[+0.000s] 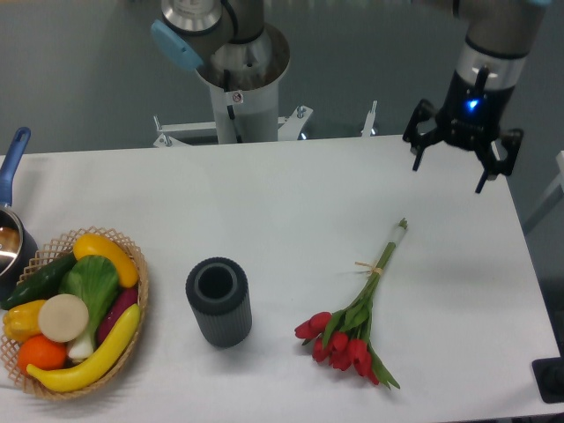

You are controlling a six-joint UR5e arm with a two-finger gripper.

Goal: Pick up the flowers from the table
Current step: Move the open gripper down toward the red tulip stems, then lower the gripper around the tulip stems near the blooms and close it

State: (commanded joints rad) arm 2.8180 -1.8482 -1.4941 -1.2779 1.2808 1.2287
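**Camera view: flowers flat on the desk, fingers spread above the far right corner**

Camera view shows the flowers lying on the white desk, right of centre and toward the near edge. Their red tulip heads point to the near side, the green stems run up and to the right, and a pale band ties them about midway. Nothing touches them.

The gripper hangs over the far right part of the desk, well apart from the flowers, with a blue light glowing on its body. Its fingers are spread apart and hold nothing.

A dark ribbed cylinder stands upright to the left of the flowers, open end up. Farther left, a woven basket holds vegetables and fruit, and a pot with a blue handle sits at the left edge.
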